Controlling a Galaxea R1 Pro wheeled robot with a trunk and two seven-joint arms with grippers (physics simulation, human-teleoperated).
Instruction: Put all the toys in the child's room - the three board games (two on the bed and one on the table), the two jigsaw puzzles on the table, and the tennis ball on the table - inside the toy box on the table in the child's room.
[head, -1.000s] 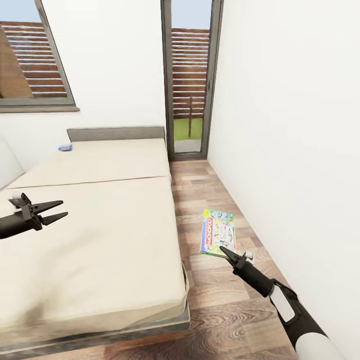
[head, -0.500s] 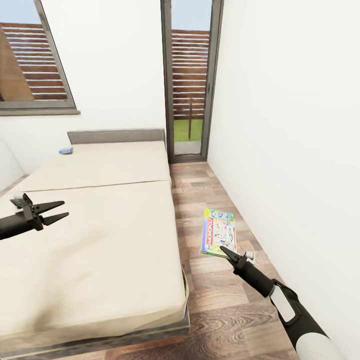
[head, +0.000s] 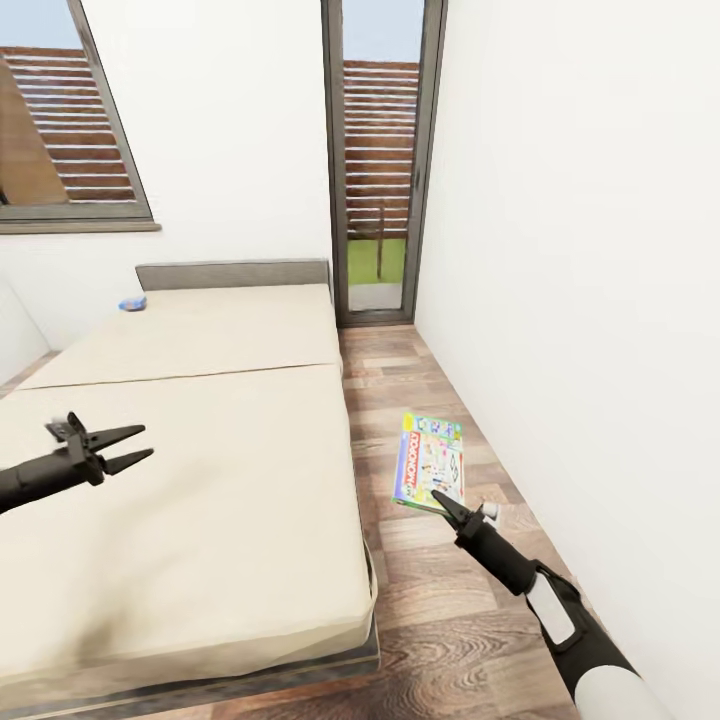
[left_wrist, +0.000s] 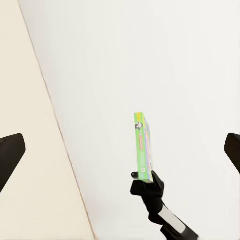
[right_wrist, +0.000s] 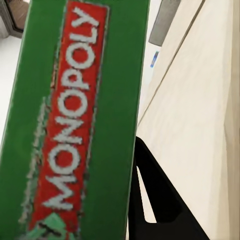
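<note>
Carrying a Green Game Box by Its Edge

Head view: the right gripper (head: 440, 503) is clenched on the near edge of the green board game (head: 430, 463), holding it in the air beside the bed (head: 200, 470), over the wooden floor (head: 440, 620) between the bed and the white wall (head: 590, 300). The box sticks out past the fingertips, its printed face tilted toward the camera. The left gripper (head: 125, 448) hangs over the bed with its fingers spread and nothing between them. A small blue board game (head: 131, 301) lies on the bed just in front of the grey headboard (head: 232, 272).

Left wrist view: the green board game (left_wrist: 143, 146) stands edge-on above the right gripper (left_wrist: 143, 178), pinched only at its lower edge. The left fingertips (left_wrist: 11, 152) sit wide apart.

Right wrist view: the green board game (right_wrist: 75, 120) reads MONOPOLY, with one dark finger (right_wrist: 160, 200) pressed against its side; the bed (right_wrist: 200, 125) lies beyond.

Risk, as a judgement: such a short grip on a long flat box could let it pivot or slip out during travel, and the wall is near enough to clip it on a turn.
</note>
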